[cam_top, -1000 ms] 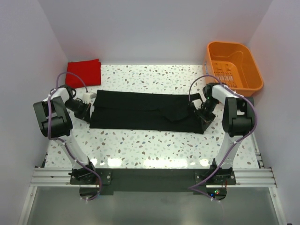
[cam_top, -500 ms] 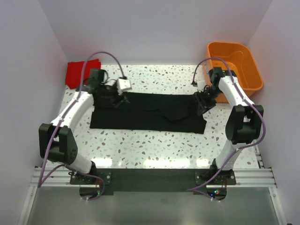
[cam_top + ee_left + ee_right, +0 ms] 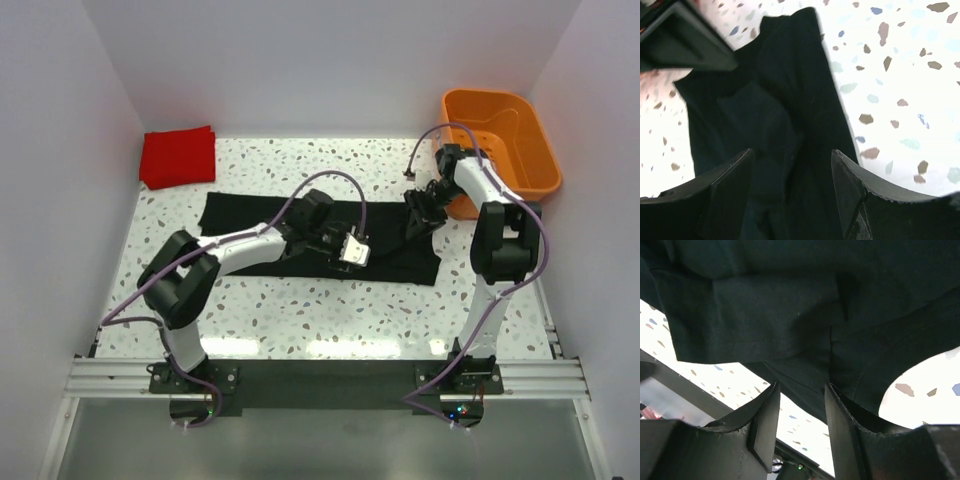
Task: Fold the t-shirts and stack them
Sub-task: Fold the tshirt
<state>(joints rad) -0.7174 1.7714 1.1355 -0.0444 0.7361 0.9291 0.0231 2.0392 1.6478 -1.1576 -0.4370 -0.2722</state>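
The black t-shirt point(image 3: 236, 212) lies spread in a long band across the middle of the table, with folds showing near its right half. The red t-shirt point(image 3: 178, 157) sits as a folded rectangle at the back left corner. My left gripper point(image 3: 340, 257) hangs open over the middle of the black t-shirt point(image 3: 765, 115), with only cloth below its fingers point(image 3: 727, 190). My right gripper point(image 3: 418, 214) is open just above the black t-shirt's point(image 3: 790, 305) right end, and nothing is pinched between its fingers point(image 3: 842, 420).
An orange plastic basket point(image 3: 500, 140) stands at the back right, close behind the right arm. White walls close in the speckled table point(image 3: 300, 310) at the back and both sides. The arm bases stand on a dark rail point(image 3: 320, 375) at the near edge.
Both grippers went from shut to open, letting go of the shirt's ends. The left arm swung from the shirt's left end to its middle. The right gripper moved back toward the basket.
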